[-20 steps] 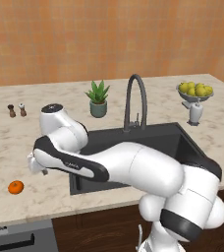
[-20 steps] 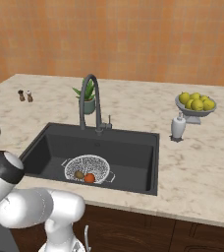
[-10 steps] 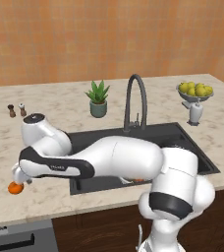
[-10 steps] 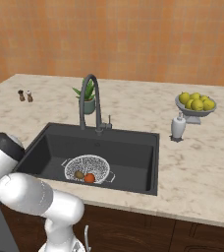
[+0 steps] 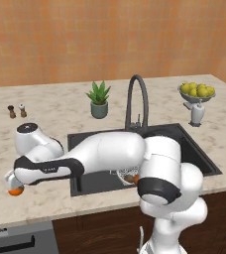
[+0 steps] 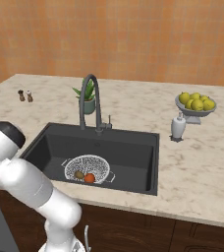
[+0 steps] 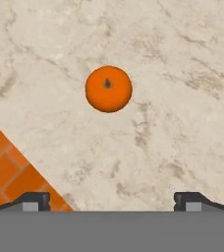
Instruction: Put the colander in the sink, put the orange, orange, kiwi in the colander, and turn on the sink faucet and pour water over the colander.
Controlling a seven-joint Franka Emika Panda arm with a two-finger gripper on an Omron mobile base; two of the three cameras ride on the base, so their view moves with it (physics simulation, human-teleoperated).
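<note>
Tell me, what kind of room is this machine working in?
It looks like a kitchen: a marble-look counter holds a dark sink with a tall faucet, a bowl of lemons stands nearby, and a colander with fruit sits in the basin.
</note>
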